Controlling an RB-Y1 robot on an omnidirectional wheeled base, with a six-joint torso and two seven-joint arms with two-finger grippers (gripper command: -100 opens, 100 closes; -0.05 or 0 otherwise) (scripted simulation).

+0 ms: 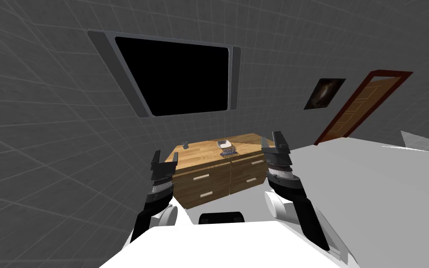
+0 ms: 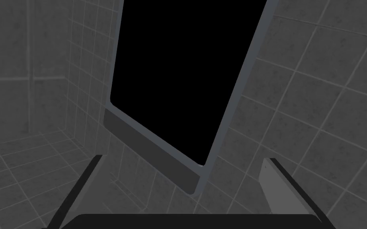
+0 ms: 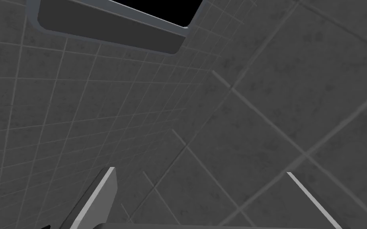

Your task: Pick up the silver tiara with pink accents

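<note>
Left gripper (image 1: 164, 160): fingers spread wide, holding nothing, raised at lower centre-left of the head view. I judge it is kept clear of the furniture for the approach.
Right gripper (image 1: 271, 142): also wide apart and empty, raised right of centre.
Tiara (image 1: 228, 152): small silvery piece at centre frame, lying on the dresser (image 1: 199, 153) top just in front of a white dish (image 1: 223, 143). Its pink is too small to confirm.
Gap: the tiara is well apart from both grippers, so closing in comes first.
</note>
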